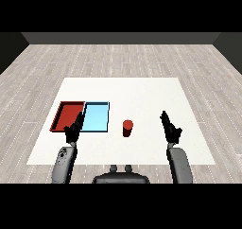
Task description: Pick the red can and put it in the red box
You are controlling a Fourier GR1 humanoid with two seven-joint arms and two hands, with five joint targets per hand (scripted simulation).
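Directly ahead of me, a white tabletop [142, 91] lies on a pale grey plank floor [123, 57]. Near its middle, a little toward my side, the red can [127, 127] stands upright on the bare surface, touched by nothing. To its left two shallow trays lie side by side with their long edges meeting: the red tray [67, 116] farther left and the light blue tray [97, 117] nearer the can, with a small gap of tabletop between the blue tray and the can. My left robot hand [74, 130] rises from the lower left on its grey forearm, its black fingers straight and pointing away from me, overlapping the near edge where the two trays meet; it holds nothing. My right robot hand [171, 127] comes in from the lower right, well apart from the can, fingers likewise straight and relaxed, pointing forward over the tabletop, and it holds nothing either. The can stands between my two robot hands, somewhat closer to my right one than to my left one.
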